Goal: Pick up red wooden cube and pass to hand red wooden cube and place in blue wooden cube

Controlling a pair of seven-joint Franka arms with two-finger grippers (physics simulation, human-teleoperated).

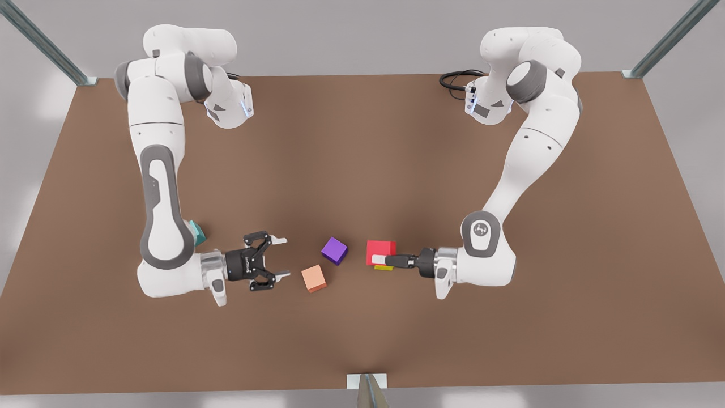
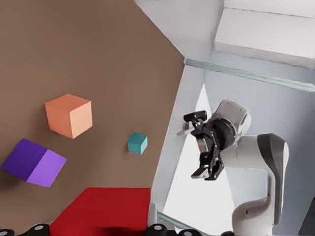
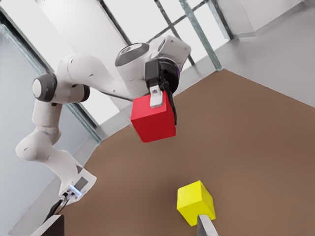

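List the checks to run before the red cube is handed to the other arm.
1. Left gripper, jaws shut on the red cube: ok.
2. Red cube lifted off the table: ok.
3. Right gripper, jaws open to receive: ok.
4. Right gripper at the red cube: not ok, there is a gap between them.
5. Teal cube, top bare: ok.

red wooden cube [image 1: 380, 249]: lifted, clamped | blue wooden cube [image 1: 196, 231]: on table, half hidden
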